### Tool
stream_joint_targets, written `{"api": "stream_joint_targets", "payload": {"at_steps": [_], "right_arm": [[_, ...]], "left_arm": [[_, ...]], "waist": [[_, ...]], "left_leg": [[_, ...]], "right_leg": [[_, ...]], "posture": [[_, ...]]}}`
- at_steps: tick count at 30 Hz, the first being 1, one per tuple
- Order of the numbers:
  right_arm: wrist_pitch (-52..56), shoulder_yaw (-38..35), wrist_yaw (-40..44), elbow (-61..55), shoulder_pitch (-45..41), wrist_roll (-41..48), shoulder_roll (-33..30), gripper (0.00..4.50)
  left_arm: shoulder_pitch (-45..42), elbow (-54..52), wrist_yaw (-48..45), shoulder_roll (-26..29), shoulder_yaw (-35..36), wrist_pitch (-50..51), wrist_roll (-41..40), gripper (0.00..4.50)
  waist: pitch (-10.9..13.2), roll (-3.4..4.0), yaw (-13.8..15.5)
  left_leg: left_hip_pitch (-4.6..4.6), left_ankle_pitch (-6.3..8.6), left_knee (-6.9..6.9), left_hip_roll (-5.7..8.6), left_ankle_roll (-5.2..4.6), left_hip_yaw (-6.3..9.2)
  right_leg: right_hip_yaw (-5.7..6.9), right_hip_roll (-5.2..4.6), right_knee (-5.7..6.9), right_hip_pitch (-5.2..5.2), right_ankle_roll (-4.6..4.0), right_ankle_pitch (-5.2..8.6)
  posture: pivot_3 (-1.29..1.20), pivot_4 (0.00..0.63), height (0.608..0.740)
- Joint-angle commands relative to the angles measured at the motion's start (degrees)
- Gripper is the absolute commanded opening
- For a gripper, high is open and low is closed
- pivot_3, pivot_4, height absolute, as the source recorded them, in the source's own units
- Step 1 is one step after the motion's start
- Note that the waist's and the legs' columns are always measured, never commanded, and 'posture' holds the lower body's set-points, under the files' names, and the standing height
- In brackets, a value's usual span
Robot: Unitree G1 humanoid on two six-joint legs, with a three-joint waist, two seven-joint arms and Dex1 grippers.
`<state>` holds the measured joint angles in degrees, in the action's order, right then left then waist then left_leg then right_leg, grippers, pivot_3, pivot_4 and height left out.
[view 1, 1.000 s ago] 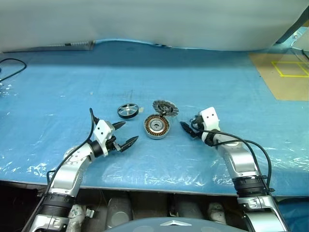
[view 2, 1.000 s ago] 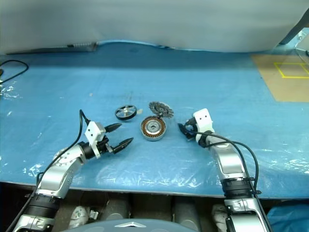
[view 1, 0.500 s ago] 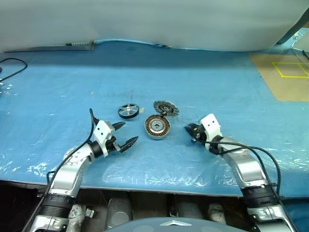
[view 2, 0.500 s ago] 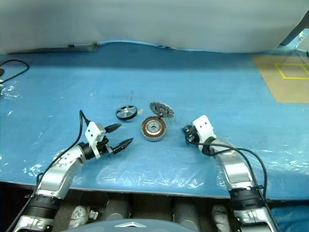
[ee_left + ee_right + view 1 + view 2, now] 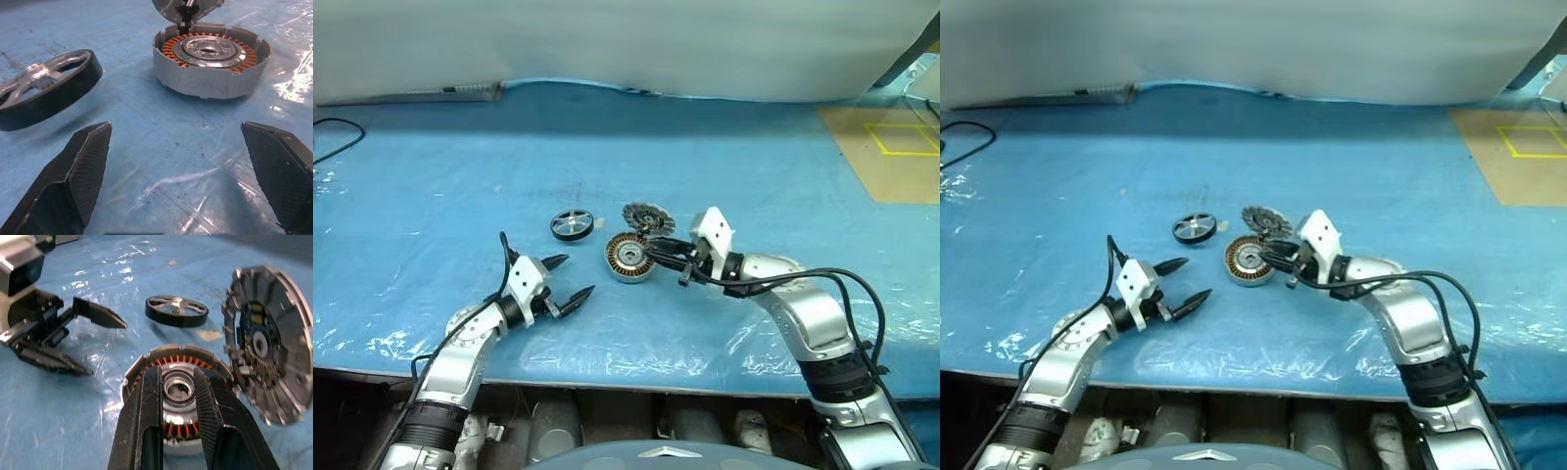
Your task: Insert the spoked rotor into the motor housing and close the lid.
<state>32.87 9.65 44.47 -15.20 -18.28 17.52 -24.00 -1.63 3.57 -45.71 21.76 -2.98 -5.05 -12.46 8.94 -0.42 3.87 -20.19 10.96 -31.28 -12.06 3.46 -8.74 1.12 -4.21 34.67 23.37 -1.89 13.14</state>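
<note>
Left wrist view puts us nearest the action: our left gripper (image 5: pixel 566 277) hangs low over the blue sheet (image 5: pixel 431 176) with its jaws spread wide and nothing between them, and the spoked rotor (image 5: pixel 46 88) lies flat just beyond its left finger, off the line the jaws point along, which runs nearer the motor housing (image 5: pixel 210 63). From the head camera we see the same layout: the rotor (image 5: pixel 572 224) rests on the sheet beyond and a little to the right of the left gripper, well clear of our right one, so we judge the left arm the nearer for the pick. The wheel has no long axis in plan; its hub axis stands upright, its black rim presents a low edge all round, and a grasp would have to span that rim or pinch it from the side. Next out, the housing (image 5: pixel 630 257) sits with its open mouth facing up, copper windings ringed round a silver centre. Our right gripper (image 5: pixel 178 382) reaches over it from the right, jaws drawn close together but gripping nothing, the tips above the housing's centre. Farthest, the lid (image 5: pixel 266 342) stands tilted up on edge just beside the housing's far right side, slotted face toward the right wrist camera, not yet closed.
</note>
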Motion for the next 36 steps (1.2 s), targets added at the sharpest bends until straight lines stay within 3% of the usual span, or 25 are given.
{"api": "stream_joint_targets", "payload": {"at_steps": [1,16,31,36], "right_arm": [[1.30,0.91,-1.88,-0.42,-1.77,0.93,2.39,0.56],[-1.28,3.34,-8.73,10.22,-3.79,-4.16,9.10,0.56],[-1.14,4.02,-7.13,12.04,-2.07,-5.72,7.46,0.56],[-1.31,3.67,-7.83,12.21,-2.46,-5.94,8.23,2.26]], "left_arm": [[0.49,-0.85,-0.57,-0.59,-0.27,-2.89,-0.53,4.50],[0.72,0.44,-1.82,-1.41,-2.00,-4.85,-0.29,4.50],[-0.24,6.15,-1.86,-1.87,-1.94,-8.37,0.78,4.50],[-0.58,7.54,-1.72,-2.11,-1.89,-9.36,1.05,4.50]], "waist": [[0.00,0.00,0.00],[0.00,0.00,-0.01],[0.00,0.00,-0.01],[0.00,0.00,0.00]], "left_leg": [[-0.01,0.00,0.00,0.00,0.00,0.00],[0.01,0.00,-0.02,0.01,0.02,0.00],[0.09,0.00,-0.04,0.02,0.02,0.00],[0.13,0.00,-0.06,0.02,0.01,0.00]], "right_leg": [[0.00,0.00,0.00,0.00,0.00,0.00],[-0.02,-0.02,0.02,0.00,0.00,0.00],[-0.02,-0.02,0.04,-0.08,0.00,-0.01],[-0.03,-0.02,0.07,-0.10,0.00,-0.01]], "posture": [[0.00,0.150,0.740],[0.00,0.150,0.740],[0.00,0.150,0.740],[0.00,0.150,0.740]]}}
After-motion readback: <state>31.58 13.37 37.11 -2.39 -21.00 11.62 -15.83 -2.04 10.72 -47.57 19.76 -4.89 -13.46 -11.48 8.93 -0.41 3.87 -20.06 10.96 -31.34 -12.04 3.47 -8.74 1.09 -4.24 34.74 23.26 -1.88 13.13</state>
